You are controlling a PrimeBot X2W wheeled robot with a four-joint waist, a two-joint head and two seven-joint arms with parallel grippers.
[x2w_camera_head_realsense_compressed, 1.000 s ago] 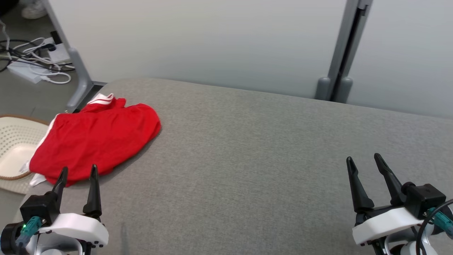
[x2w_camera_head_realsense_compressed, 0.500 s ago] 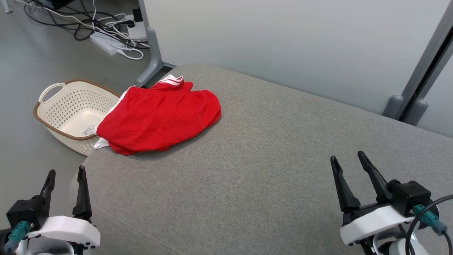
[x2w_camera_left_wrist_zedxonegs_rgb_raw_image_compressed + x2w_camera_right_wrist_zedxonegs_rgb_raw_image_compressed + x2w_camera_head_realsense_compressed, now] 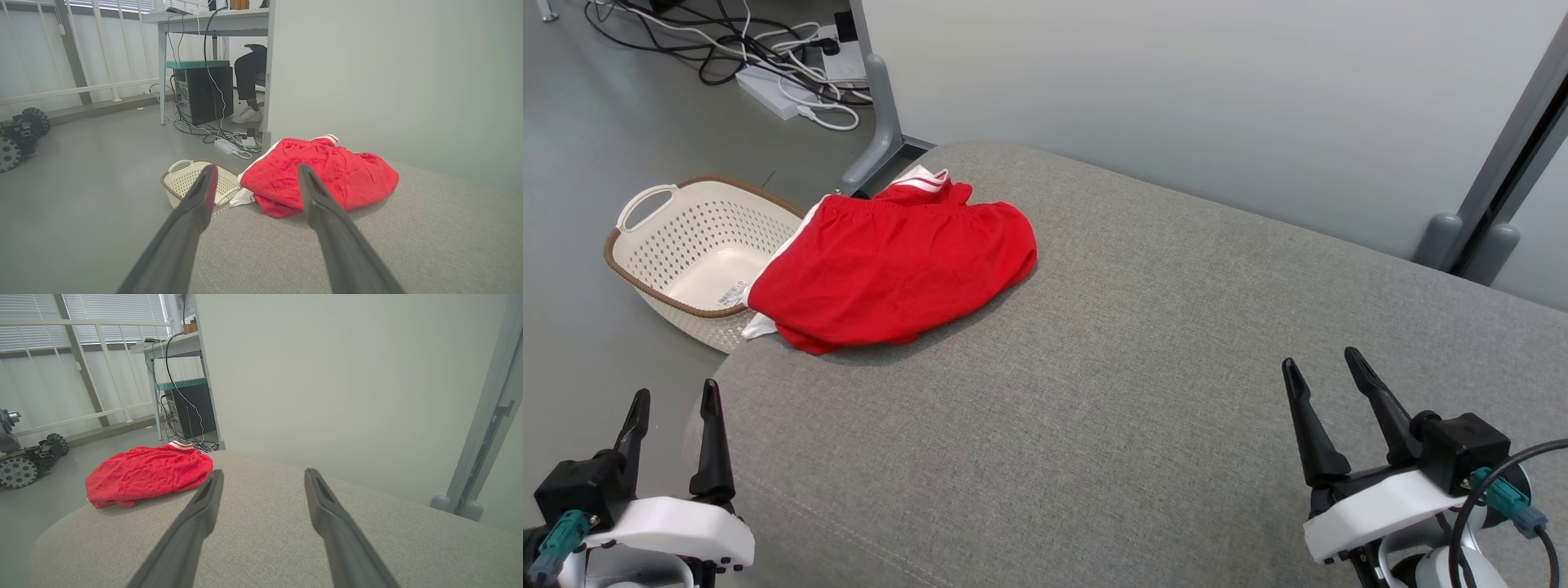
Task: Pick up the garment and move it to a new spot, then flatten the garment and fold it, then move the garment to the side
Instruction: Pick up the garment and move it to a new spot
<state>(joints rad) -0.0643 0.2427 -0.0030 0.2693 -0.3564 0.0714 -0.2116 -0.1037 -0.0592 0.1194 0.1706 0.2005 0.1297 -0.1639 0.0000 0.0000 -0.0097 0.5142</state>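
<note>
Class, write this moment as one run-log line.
garment: heaped at grey surface left end | left gripper: open, empty | right gripper: open, empty

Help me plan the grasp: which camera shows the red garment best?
The head view: the red garment is seen from above, outline and white trim clear, on the cushion's far left corner. The left wrist view shows it low, partly behind one of the left gripper's fingers; the right wrist view, edge-on.
</note>
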